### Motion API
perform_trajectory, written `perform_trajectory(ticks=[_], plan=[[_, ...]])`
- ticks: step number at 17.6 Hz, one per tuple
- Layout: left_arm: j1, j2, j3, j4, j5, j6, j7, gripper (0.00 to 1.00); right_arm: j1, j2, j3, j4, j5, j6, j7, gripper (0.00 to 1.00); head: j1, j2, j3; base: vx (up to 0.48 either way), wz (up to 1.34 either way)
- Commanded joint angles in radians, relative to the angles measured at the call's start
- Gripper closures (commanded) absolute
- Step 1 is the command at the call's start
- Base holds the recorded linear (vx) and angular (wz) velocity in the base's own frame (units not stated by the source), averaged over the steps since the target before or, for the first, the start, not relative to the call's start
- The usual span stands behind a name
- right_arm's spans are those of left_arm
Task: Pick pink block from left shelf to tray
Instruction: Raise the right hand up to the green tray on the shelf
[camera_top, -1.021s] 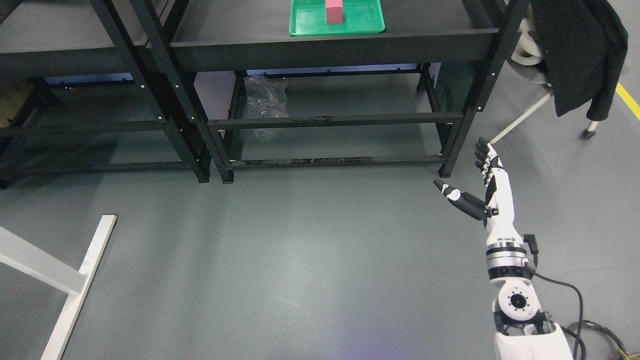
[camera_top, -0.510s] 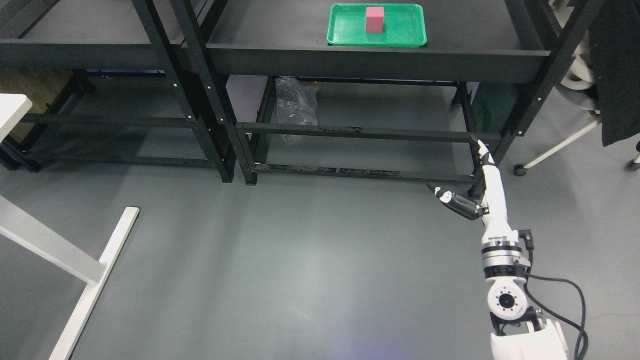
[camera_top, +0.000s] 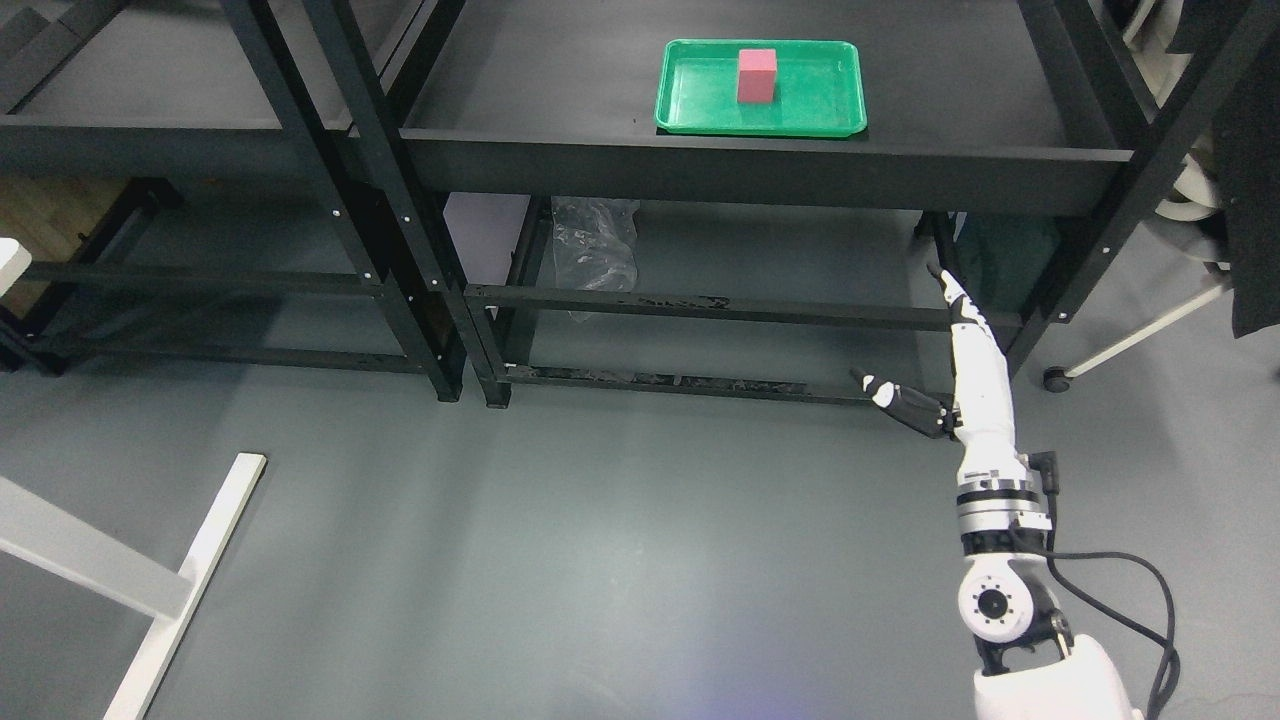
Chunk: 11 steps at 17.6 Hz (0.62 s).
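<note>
Well above the empty, spread right hand (camera_top: 950, 370), the pink block (camera_top: 757, 77) looks rigid, light; grip opposite flat sides.

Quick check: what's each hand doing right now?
Left hand: not in view.
Right hand: open, fingers extended, holding nothing.

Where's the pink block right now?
Head view, top centre: the pink block stands upright in the green tray on the right-hand shelf.
</note>
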Motion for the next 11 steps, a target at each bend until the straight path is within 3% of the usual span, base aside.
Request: perform_trajectory(ticks=[1, 5, 11], plan=[[0.020, 0.017, 0.000, -0.017, 0.000, 0.000, 0.000, 0.00, -0.025, -0.032, 0.066, -0.022, 0.739, 0.071, -0.011, 0.00, 0.0000, 0.000, 0.000, 0.203, 0.00], [0.020, 0.017, 0.000, -0.017, 0.000, 0.000, 0.000, 0.00, -0.028, -0.020, 0.097, -0.020, 0.734, 0.083, -0.105, 0.00, 0.0000, 0.000, 0.000, 0.209, 0.00], [0.020, 0.017, 0.000, -0.017, 0.000, 0.000, 0.000, 0.00, -0.028, -0.017, 0.104, -0.019, 0.688, 0.086, -0.110, 0.00, 0.0000, 0.000, 0.000, 0.224, 0.00]])
